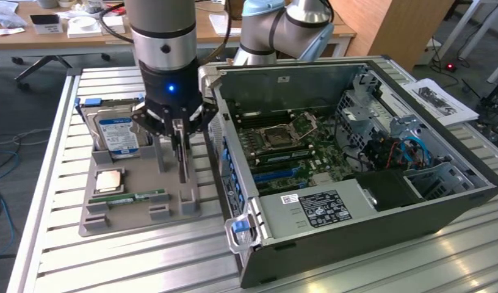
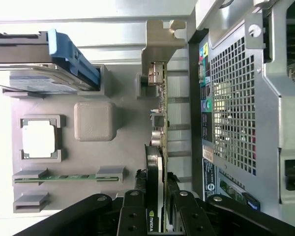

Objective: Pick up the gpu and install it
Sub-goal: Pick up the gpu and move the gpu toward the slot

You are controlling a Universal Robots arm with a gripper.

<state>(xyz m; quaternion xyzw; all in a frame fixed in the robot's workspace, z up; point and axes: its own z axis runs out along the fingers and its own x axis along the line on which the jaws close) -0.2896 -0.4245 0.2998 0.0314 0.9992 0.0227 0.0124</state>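
The end effector (image 2: 156,209) is clamped on the upper edge of the gpu (image 2: 153,167). The gpu is held upright on edge just above the gray tray (image 1: 135,213) on the tabletop (image 1: 86,262), between the hard drive (image 1: 119,131) and the open computer case (image 1: 355,244).

One gpu (image 1: 183,166), one hard drive (image 1: 119,131), one RAM stick (image 1: 140,197), one processor chip (image 1: 109,180), one computer case (image 1: 379,227)

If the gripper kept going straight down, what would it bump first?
The gpu, already between the gripper's jaws; pushing further would probably press it into the grey parts tray beneath.
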